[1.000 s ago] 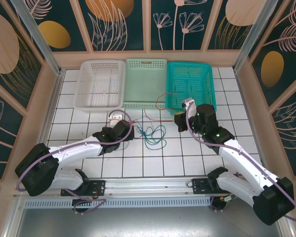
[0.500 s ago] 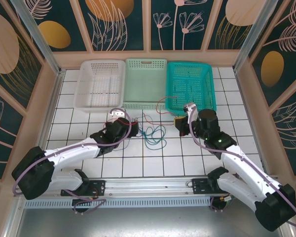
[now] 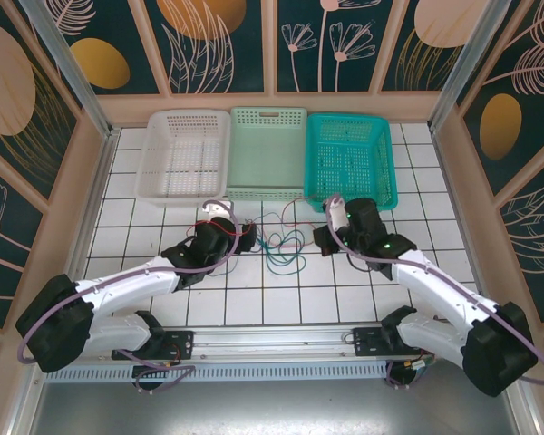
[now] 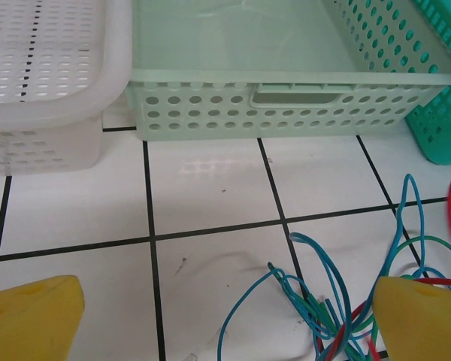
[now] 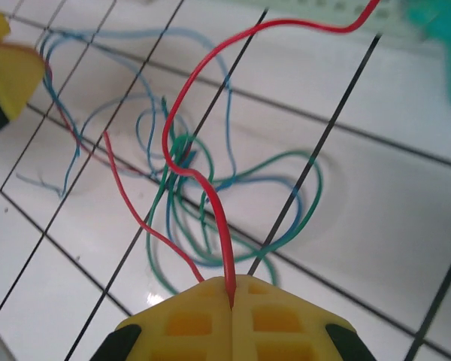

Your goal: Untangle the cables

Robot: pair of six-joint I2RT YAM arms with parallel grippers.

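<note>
Right gripper (image 5: 231, 292) pinched shut on red cable (image 5: 210, 203); the strand rises from the closed fingers and curves away over the heap toward the baskets. Left gripper (image 4: 225, 316) spread wide, holding nothing, low over tiled table (image 3: 254, 299). Cables (image 3: 284, 246), blue, green and red strands knotted together, lie flat on the tiles between the two grippers. In the left wrist view the heap sits by the right fingertip (image 4: 417, 316), off-centre in the gap. Left arm probably needs a small shift right to pin the blue-green loops. Behind, in a row: white basket (image 3: 186, 115), pale green basket (image 4: 286, 105), teal basket (image 3: 349, 120). Red strand passes near the green basket's front wall and could snag.
</note>
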